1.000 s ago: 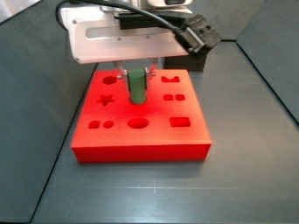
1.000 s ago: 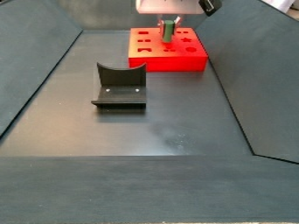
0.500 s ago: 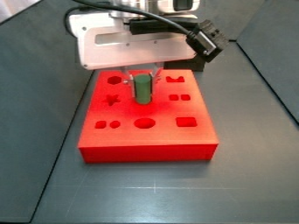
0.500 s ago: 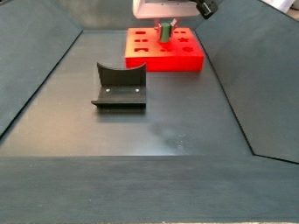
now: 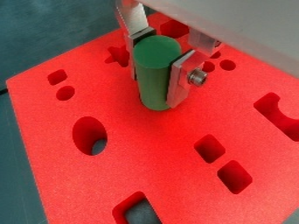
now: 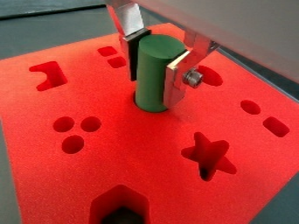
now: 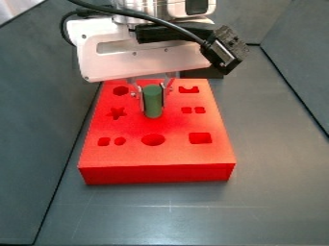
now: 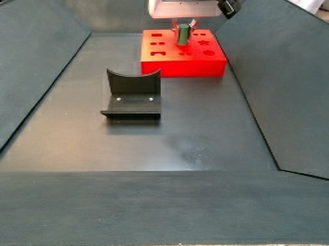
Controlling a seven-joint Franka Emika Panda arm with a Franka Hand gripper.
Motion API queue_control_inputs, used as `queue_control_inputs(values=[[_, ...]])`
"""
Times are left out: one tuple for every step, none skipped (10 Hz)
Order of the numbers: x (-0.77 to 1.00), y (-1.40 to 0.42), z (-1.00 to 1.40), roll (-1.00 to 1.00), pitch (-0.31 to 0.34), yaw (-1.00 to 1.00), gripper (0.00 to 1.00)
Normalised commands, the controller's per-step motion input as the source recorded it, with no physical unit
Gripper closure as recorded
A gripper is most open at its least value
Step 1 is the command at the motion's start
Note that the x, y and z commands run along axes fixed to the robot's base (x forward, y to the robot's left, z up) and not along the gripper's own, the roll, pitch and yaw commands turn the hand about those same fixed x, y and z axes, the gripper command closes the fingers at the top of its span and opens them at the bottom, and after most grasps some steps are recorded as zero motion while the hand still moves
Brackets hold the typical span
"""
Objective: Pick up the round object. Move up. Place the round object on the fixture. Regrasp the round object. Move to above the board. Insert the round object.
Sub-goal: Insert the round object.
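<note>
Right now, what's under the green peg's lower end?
The red board lies directly under the green peg, which the gripper holds upright between its jaws. The peg's lower end covers that spot, but the rim of a round hole can be seen around it.

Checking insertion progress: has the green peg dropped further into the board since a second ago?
Cannot tell: the green peg, held by the gripper, stands about as high against the board.

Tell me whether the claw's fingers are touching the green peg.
Touching. Both wrist views show the claw over the red board, its silver fingers pressed flat against opposite sides of the upright green peg, no gap.
</note>
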Motion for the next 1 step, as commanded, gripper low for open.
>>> queue_control_inputs(values=[[0.00, 0.00, 0.00, 0.00, 0.000, 0.00, 1.00]])
